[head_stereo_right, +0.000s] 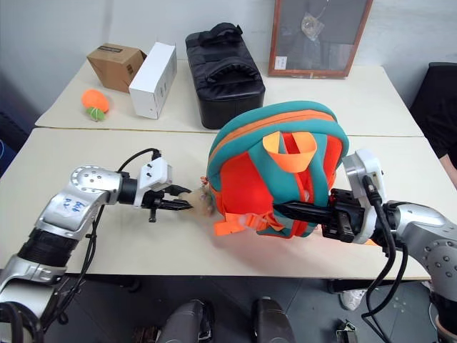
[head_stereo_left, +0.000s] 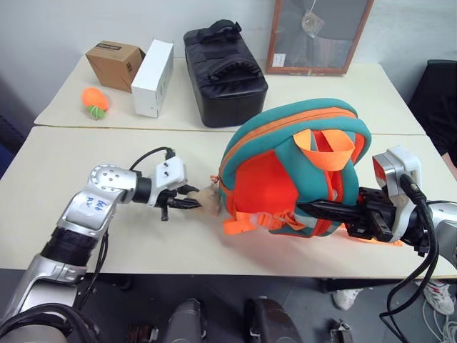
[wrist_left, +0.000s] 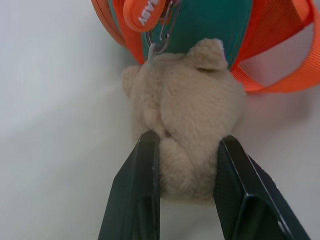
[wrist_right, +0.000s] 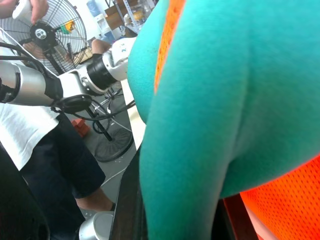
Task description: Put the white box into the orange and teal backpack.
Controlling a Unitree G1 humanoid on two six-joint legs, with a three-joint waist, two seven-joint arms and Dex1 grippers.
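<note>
1. Orange and teal backpack (head_stereo_left: 293, 168) standing upright at centre-right of the head views, on the near counter (head_stereo_left: 64, 236), straps facing the camera.
2. Right gripper (head_stereo_left: 303, 209) at lower right, clenched on the backpack's lower edge near the strap webbing; teal fabric pressed close between the fingers in the right wrist view.
3. Left gripper (head_stereo_left: 191, 201) at centre-left, part-open, fingers (wrist_left: 145, 165) on either side of the tan plush toy (wrist_left: 187, 130) that hangs by a clip from the backpack's lower left corner; holding the plush.
4. White box: standing on the far counter at upper left, beside the brown box.
5. At upper left, on the far counter: brown cardboard box (head_stereo_left: 114, 64), white carton (head_stereo_left: 153, 77), small orange ball (head_stereo_left: 95, 100); black bag (head_stereo_left: 225, 71) at upper centre, framed panel (head_stereo_left: 318, 36) leaning at the wall.
6. Person in a white shirt and dark shorts beside a floor fan (wrist_right: 50, 35) in the right wrist view.
7. Progress, as a judgement: backpack steadied, zip appearing shut along the visible orange seam; opening, fetching the box and inserting it likely all left to do.
</note>
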